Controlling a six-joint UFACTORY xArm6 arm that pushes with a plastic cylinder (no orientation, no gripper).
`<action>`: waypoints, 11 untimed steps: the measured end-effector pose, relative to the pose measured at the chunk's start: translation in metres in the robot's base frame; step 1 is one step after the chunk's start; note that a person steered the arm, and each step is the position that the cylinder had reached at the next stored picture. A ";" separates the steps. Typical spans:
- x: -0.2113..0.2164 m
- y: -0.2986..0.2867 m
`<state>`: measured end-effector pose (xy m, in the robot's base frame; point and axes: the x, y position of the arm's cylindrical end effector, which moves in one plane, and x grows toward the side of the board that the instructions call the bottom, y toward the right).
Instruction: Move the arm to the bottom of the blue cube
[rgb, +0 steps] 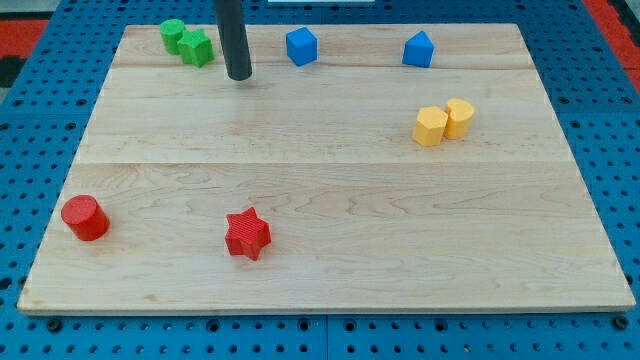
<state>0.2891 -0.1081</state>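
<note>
The blue cube (301, 46) sits near the view's top edge of the wooden board (330, 200), a little left of centre. A second blue block (419, 49), with a peaked top, lies to its right. My tip (239, 76) touches the board to the left of the blue cube and slightly below it, with a clear gap between them. The dark rod comes down from the view's top. Two green blocks (186, 42) sit touching each other just left of the rod.
Two yellow blocks (444, 122) touch each other at the right. A red cylinder (85, 218) stands at the lower left and a red star (247, 234) at the lower middle. Blue pegboard surrounds the board.
</note>
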 end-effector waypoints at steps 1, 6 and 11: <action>-0.005 0.000; -0.015 0.032; -0.005 0.123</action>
